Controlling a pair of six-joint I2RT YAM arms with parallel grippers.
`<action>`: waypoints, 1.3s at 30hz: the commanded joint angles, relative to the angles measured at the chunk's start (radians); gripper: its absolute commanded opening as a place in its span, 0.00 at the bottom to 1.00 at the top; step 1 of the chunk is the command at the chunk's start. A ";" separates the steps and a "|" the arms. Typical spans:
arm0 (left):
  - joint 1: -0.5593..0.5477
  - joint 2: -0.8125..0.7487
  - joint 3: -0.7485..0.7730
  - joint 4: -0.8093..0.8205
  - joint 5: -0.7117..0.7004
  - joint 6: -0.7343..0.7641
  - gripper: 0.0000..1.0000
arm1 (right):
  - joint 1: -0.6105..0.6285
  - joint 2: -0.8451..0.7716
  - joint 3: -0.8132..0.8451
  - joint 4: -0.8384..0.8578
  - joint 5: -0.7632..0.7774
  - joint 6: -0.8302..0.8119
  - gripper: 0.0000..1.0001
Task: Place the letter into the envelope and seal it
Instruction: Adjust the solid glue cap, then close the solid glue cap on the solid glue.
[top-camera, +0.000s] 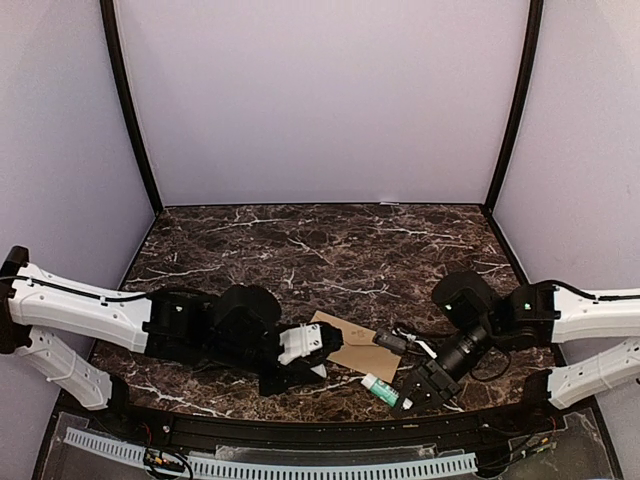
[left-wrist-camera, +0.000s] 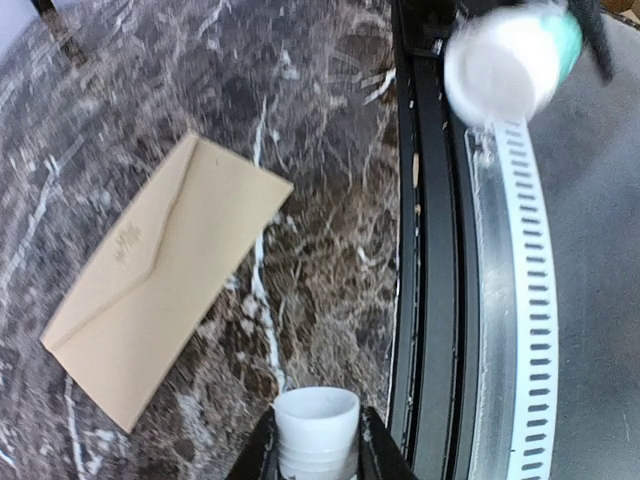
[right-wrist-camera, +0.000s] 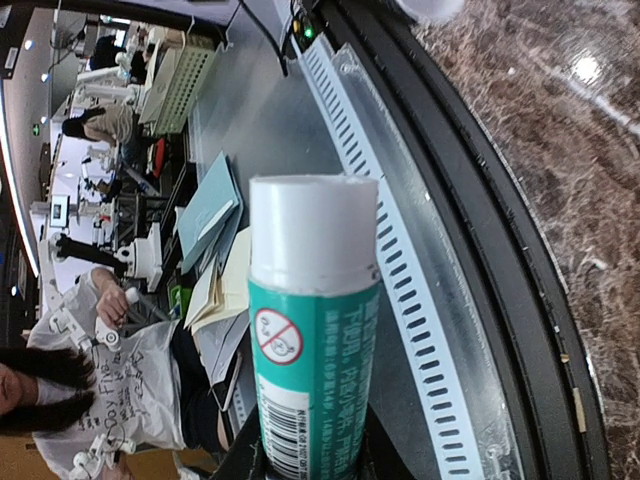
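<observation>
**A:** Start at the left gripper (left-wrist-camera: 317, 445). How do its fingers stand?

**B:** Narrow. They press on either side of a small white cap (left-wrist-camera: 316, 415), which sticks out past the fingertips. I call it a cap because the far end looks hollow, but the wrist camera sits so close that I wouldn't swear to it.

**A:** And the right gripper (right-wrist-camera: 308, 450)?

**B:** Closed on a glue stick (right-wrist-camera: 315, 300). The fingers grip its lower body. The teal label, with a barcode and a small red prohibition sign, points away from the wrist, and the end is white.

**A:** Where are the two in relation to each other?

**B:** Both are held well above the table, near the front of the table (top-camera: 330, 250). They are close but apart, with bare marble between cap and stick. In the left wrist view, the stick's white end shows as a blur in the upper right corner. It hangs over the black rim (left-wrist-camera: 430, 300) and the perforated white strip (left-wrist-camera: 525, 330) along the table's front.

**A:** The envelope (left-wrist-camera: 165, 290)?

**B:** It lies flat on the dark marble, flap side up, with the pointed flap folded down. A small printed mark (left-wrist-camera: 128, 243) sits beside the flap's tip. It is askew to the table edge and just behind the two grippers. From above, the left gripper is just beside its left corner, and the right arm's wrist covers part of its right end. Neither gripper holds it.
</observation>
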 joint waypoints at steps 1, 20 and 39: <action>0.000 -0.088 0.042 0.012 0.010 0.133 0.17 | 0.054 0.059 0.048 0.040 -0.092 0.020 0.00; -0.123 -0.110 0.094 0.066 0.009 0.275 0.16 | 0.061 0.112 0.146 0.077 -0.205 0.124 0.00; -0.152 -0.089 0.119 0.067 0.008 0.294 0.15 | 0.062 0.149 0.146 0.075 -0.247 0.111 0.00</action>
